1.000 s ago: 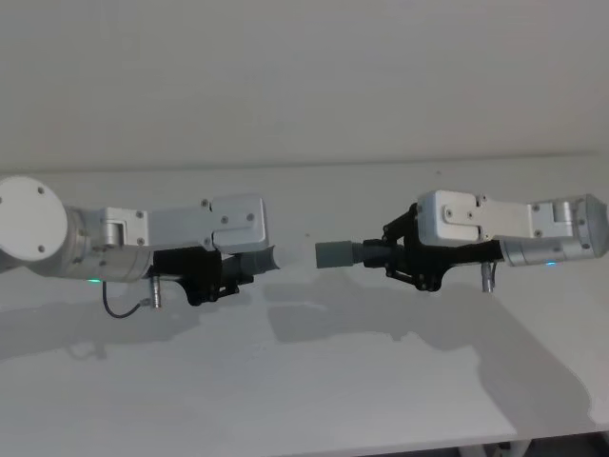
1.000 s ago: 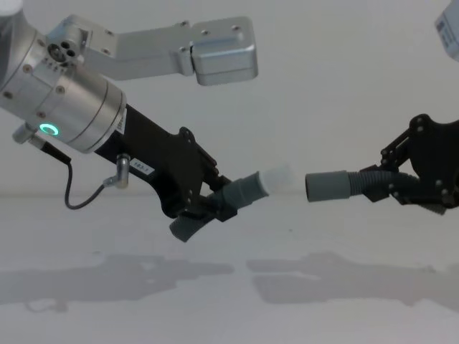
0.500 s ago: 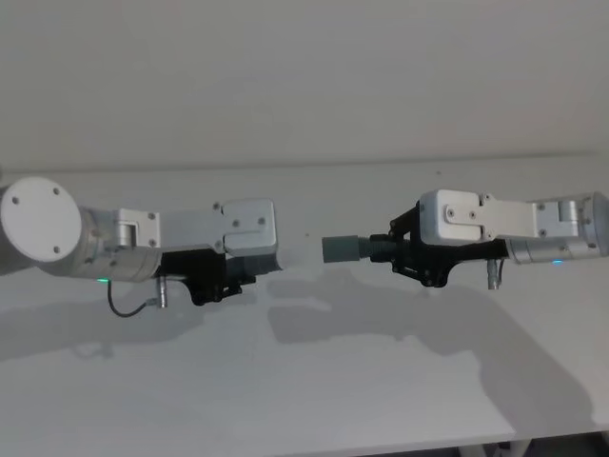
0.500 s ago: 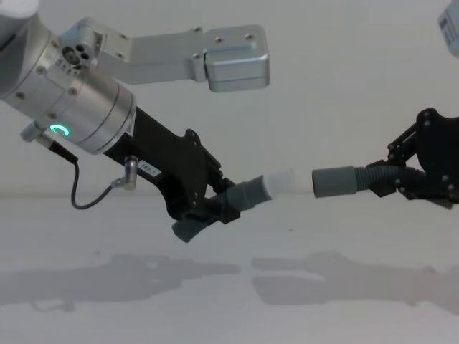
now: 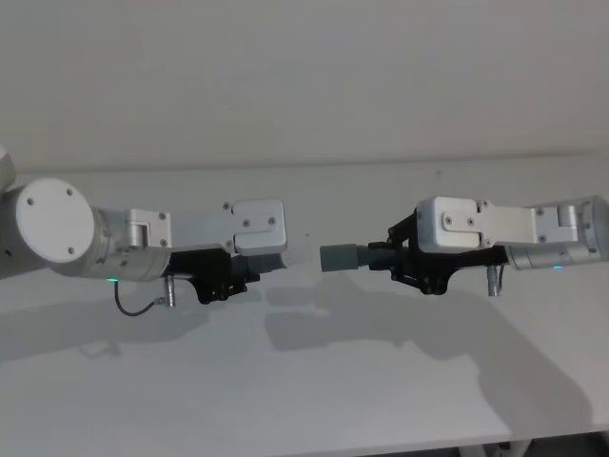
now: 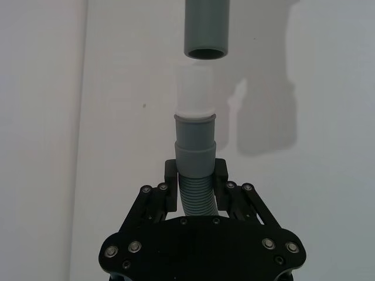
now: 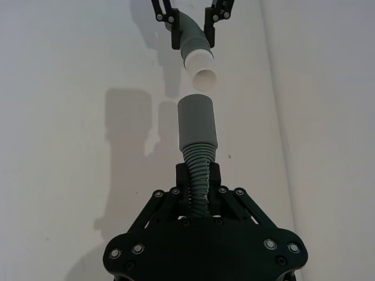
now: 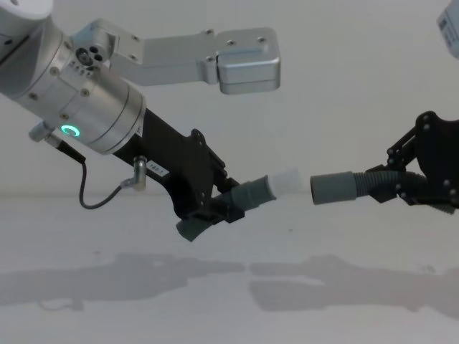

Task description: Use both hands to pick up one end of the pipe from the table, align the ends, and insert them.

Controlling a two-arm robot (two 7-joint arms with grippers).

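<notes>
Both pipe pieces are held above the table [image 5: 304, 381], their ends facing across a small gap. My left gripper [image 8: 219, 204] is shut on the ribbed part of the piece with the narrow white tip [image 8: 285, 182]. That piece tilts slightly upward. My right gripper [image 8: 401, 188] is shut on the ribbed part of the other piece, whose wide hollow cuff [image 8: 333, 188] lies about level. In the left wrist view the white tip [image 6: 195, 91] sits just short of the hollow cuff [image 6: 205, 29], nearly in line. The right wrist view shows the cuff [image 7: 196, 123] facing the tip [image 7: 202, 67].
The table carries only the arms' shadows [image 5: 381, 328] and a few tiny specks. A pale wall [image 5: 304, 76] rises behind the table's far edge. A thin black cable [image 8: 93, 201] loops under the left wrist.
My left arm has moved right with its piece, so the gap between white tip and hollow cuff is narrower. The right gripper has barely shifted.
</notes>
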